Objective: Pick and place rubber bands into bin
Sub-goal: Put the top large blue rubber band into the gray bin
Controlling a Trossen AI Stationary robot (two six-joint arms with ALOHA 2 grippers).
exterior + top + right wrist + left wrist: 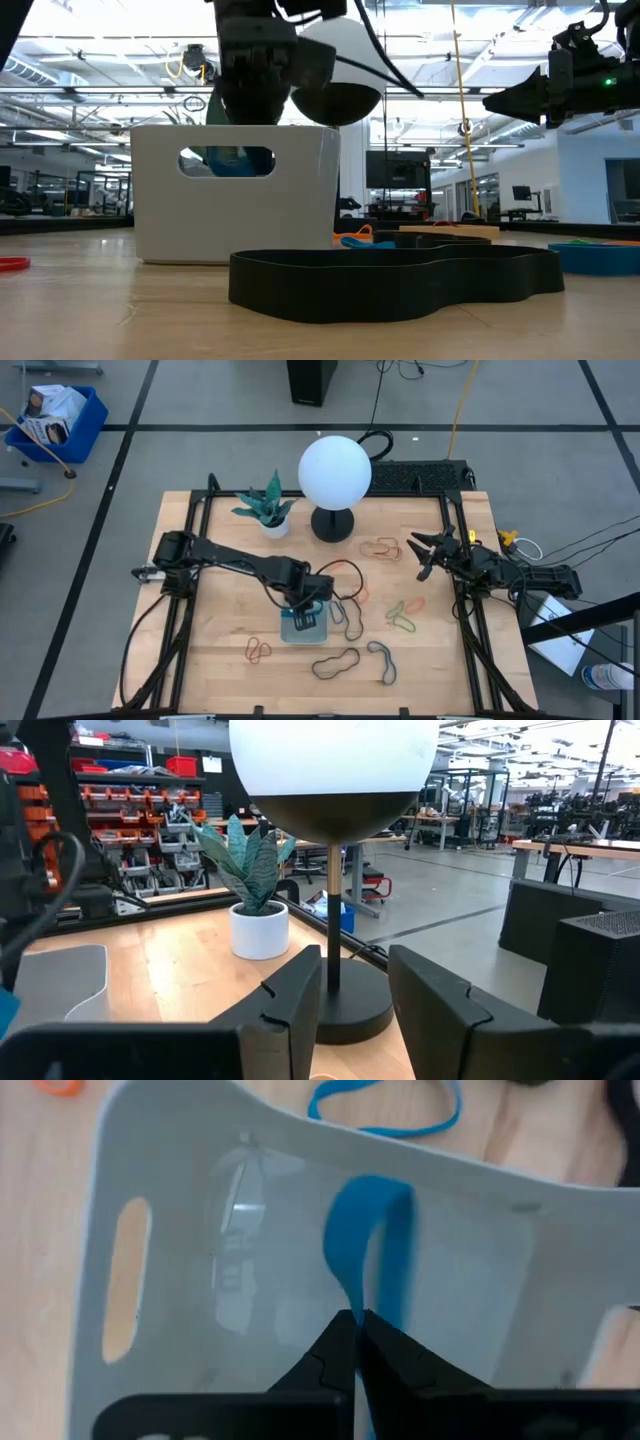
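Blue rubber band (pixel 372 1245) (a flat, floppy strip) hangs inside the glossy bin (pixel 180 1200), pinched by the left gripper (pixel 356 1342); right gripper (pixel 355 1005), beyond the bin, gapes empty.

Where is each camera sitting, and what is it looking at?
High view: above the table, looking straight down; shows both arms, the bin and scattered rubber bands.
Low view: at table-top height, looking level across; shows the bin's wall and a black band, arms coming in from above.
Left wrist view: on the left arm, looking into the bin; the left gripper pinches a blue band.
Right wrist view: on the right arm; the right gripper, open, faces the lamp and plant.
Shared: the high and left wrist views both show the bin.
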